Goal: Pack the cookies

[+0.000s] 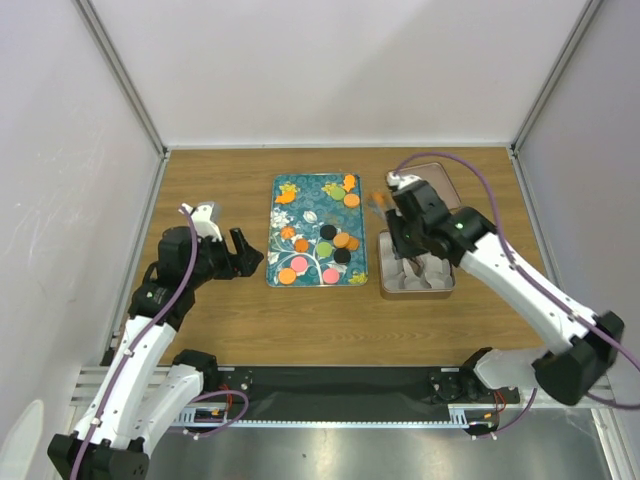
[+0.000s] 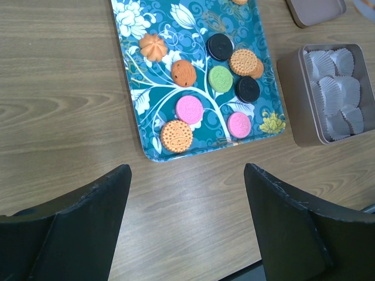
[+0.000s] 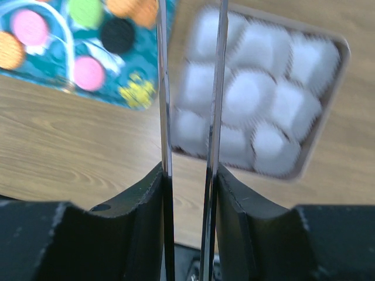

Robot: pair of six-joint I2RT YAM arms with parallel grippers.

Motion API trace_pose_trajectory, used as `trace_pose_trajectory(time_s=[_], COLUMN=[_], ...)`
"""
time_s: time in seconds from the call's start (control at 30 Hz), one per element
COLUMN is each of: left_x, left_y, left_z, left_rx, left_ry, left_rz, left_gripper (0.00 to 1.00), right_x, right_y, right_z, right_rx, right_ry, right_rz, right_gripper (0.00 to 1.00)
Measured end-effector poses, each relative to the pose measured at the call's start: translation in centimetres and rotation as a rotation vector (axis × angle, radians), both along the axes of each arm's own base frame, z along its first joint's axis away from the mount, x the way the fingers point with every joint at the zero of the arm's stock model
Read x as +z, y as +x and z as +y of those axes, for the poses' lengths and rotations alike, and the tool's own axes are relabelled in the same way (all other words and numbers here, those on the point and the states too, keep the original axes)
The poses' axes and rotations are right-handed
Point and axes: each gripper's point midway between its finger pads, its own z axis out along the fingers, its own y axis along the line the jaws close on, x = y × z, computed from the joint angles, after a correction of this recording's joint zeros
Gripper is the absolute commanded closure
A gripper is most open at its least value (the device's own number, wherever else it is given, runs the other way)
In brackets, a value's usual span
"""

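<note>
Several cookies (image 1: 325, 255), round discs in orange, pink, black and green, lie on the teal flowered tray (image 1: 310, 195). They also show in the left wrist view (image 2: 189, 109) and the right wrist view (image 3: 88, 73). My left gripper (image 1: 250, 256) is open and empty over the table, just left of the tray's near corner (image 2: 187, 172). My right gripper (image 1: 402, 222) is shut on metal tongs (image 3: 164, 88), above the square tin (image 1: 418, 294). A small orange piece (image 1: 378, 199) shows at the tongs' far end; I cannot tell whether it is gripped.
The tin (image 3: 327, 111) holds several empty paper cups (image 2: 334, 93) and stands right of the tray. Its lid (image 1: 445, 180) lies behind it. White walls enclose the table on three sides.
</note>
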Motion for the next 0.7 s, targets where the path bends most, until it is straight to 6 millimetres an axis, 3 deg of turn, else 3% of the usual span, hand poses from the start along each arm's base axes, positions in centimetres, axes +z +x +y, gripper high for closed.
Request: trace_pose_trajectory(time_s=[0.2,0.5,0.7], left_x=[-0.3,-0.3,-0.3], left_y=[0.0,-0.1,-0.1], left_z=[-0.2,-0.4,-0.5], left_rx=[-0.006,-0.016,-0.02], left_ry=[0.002,0.004,0.005], left_rz=[0.011,0.012,0.012], left_gripper=[0.16,0.16,0.16], right_x=[-1.8,-4.9,-6.0], right_y=[-2.8,-4.7,-4.7], right_z=[-4.4,-4.8,-4.4], right_rx=[-0.096,-0.099,-0.092], right_ry=[-0.014,-0.032,-0.027], right_rz=[0.065,0.163,0.183], right_gripper=[0.71,0.71,0.7])
